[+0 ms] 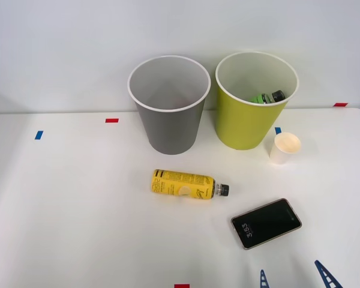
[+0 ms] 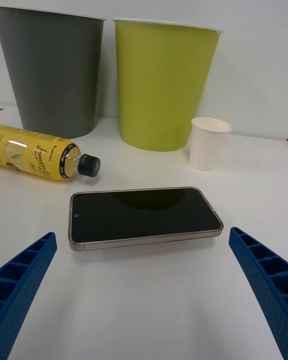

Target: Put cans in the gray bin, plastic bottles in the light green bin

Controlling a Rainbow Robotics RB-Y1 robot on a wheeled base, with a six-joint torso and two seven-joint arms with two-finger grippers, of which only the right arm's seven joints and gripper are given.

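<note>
The gray bin (image 1: pixel 169 114) (image 2: pixel 53 72) stands at the back of the table, its inside bare. Beside it stands the light green bin (image 1: pixel 252 111) (image 2: pixel 163 84), with a green-labelled plastic bottle (image 1: pixel 265 98) lying inside. A yellow-labelled plastic bottle (image 1: pixel 185 184) (image 2: pixel 43 153) lies on its side in front of the gray bin, dark cap pointing right. No cans are in view. My right gripper (image 1: pixel 294 277) (image 2: pixel 144 282) hovers open at the table's front edge, just short of a black phone, holding nothing.
A black phone (image 1: pixel 266 223) (image 2: pixel 144 216) lies flat between the gripper and the bins. A small white paper cup (image 1: pixel 284 148) (image 2: pixel 208 142) stands in front of the light green bin. Red and blue tape marks (image 1: pixel 111 120) dot the white table (image 1: pixel 78 210).
</note>
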